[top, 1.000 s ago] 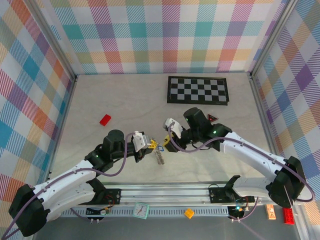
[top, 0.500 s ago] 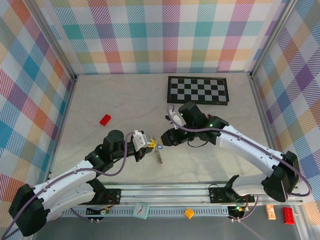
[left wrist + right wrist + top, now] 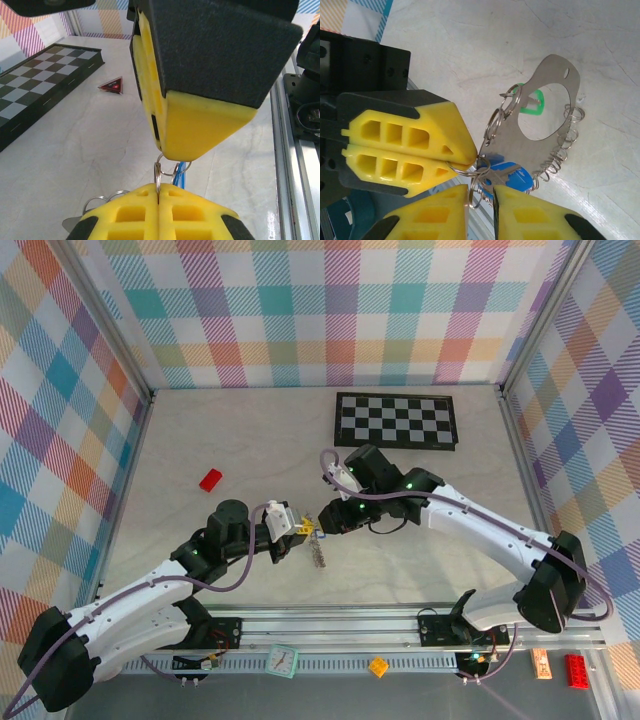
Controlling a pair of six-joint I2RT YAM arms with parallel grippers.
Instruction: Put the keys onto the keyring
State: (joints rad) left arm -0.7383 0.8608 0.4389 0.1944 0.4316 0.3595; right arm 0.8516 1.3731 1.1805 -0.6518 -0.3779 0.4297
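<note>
Left pincer (image 3: 465,161) is clamped on a small ring (image 3: 470,171); my right pincer (image 3: 481,197) stands narrow around that ring. On the right wrist camera I see the blue key (image 3: 515,176) and green key (image 3: 534,106) against the keyring (image 3: 555,150); overhead they're too small to tell.

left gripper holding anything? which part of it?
Yes. The left gripper is shut on a small ring, pinching its lower rim edge-on at the tips of the jaws.

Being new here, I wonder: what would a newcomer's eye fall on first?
Two yellow-tipped claws meet at the centre of the table: the left claw shut on the keyring, the right claw slightly open around one ring. A blue key and a green key sit right beside them. A chequered board lies at the far edge.
</note>
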